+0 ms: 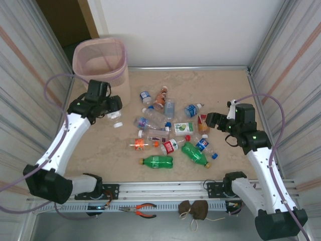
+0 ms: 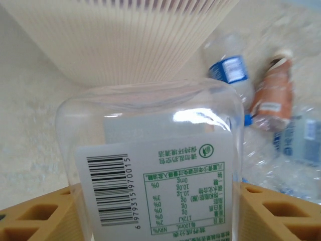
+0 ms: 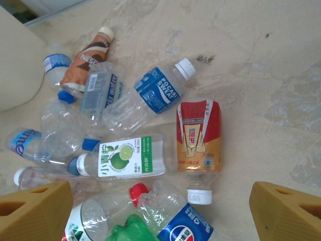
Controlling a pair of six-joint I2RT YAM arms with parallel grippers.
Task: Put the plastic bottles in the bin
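Left gripper [image 2: 160,221] clamps clear bottle [image 2: 160,150] by far-left bin [image 1: 100,60], staged for drop. Right gripper [image 3: 160,211] open, empty, over red-gold bottle [image 3: 197,135]

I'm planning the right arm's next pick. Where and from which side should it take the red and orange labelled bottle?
Probably from straight above, jaws across the labelled middle of the red and orange bottle. It lies flat on its side, both long sides exposed. One side faces bare table; the lime-label bottle ends close to the other, leaving a narrow gap.
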